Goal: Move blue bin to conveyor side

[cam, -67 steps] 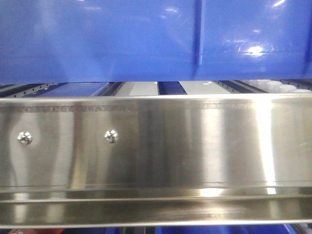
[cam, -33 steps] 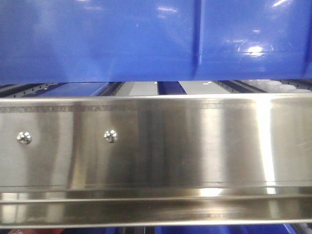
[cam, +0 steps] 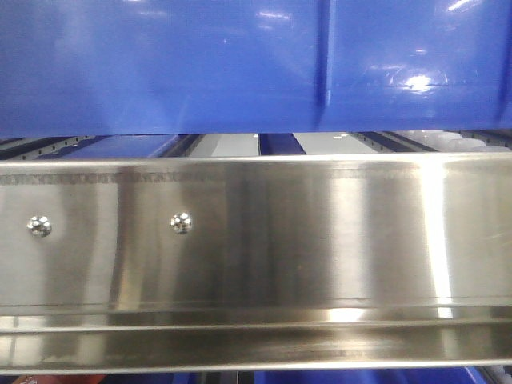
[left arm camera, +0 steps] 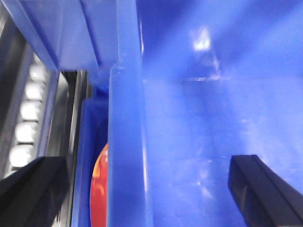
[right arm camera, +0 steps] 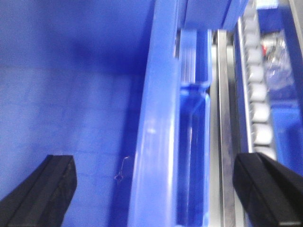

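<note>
The blue bin (cam: pixel 160 64) fills the top of the front view, its glossy long wall and one vertical rib (cam: pixel 324 64) just above a steel rail. My left gripper (left arm camera: pixel 149 194) is open, its black fingers (left arm camera: pixel 33 189) wide apart on either side of the bin's left rim (left arm camera: pixel 125 142). Over the bin's right rim (right arm camera: pixel 156 118) my right gripper (right arm camera: pixel 156 194) is open too, with one finger (right arm camera: pixel 42 189) inside the bin and the other outside. The bin's inside looks bare. The conveyor is partly in view.
A brushed-steel rail (cam: pixel 256 240) with two rivets spans the front view. Rows of pale rollers (right arm camera: pixel 258 94) (left arm camera: pixel 28 113) run along both outer sides of the bin. Below the left rim lies a red-orange object (left arm camera: pixel 99 189). Another blue container (right arm camera: pixel 194 156) sits beside the right rim.
</note>
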### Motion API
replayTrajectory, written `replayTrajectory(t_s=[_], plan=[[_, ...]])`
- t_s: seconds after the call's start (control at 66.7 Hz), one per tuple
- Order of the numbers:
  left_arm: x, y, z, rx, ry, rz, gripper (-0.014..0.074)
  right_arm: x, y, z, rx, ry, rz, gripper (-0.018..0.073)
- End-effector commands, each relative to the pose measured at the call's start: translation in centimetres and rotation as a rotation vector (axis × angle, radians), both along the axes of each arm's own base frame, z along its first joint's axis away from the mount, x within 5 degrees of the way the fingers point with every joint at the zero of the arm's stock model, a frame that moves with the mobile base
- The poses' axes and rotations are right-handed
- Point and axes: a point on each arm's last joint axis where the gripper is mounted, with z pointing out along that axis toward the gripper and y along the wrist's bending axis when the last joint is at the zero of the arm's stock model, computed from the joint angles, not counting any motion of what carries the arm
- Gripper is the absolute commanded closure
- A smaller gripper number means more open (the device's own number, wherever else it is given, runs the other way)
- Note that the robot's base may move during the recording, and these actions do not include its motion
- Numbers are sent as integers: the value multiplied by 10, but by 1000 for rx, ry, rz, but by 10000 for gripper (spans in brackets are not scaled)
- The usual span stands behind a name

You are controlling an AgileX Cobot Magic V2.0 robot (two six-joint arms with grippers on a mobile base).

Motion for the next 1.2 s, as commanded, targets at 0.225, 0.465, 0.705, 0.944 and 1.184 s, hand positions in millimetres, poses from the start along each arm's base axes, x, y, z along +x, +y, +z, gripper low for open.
replayTrajectory(t_s=[0.225,0.465,0.705,0.944,1.184], plan=[[19,1,-16,6,47,-6,18,12,3,-9,-1,11,-32,0],[22,1,-19,5,57,-6,18,13,3,-9,-2,13,-32,0],[22,1,-19,6,57,-8,18,13,3,-9,-2,13,-32,0],[22,1,-19,0,57,-10,87,13,3,-9,-2,13,-32,127],[22,1,-27,7,83,-9,593,13,3,-10,-2,15,-32,629]])
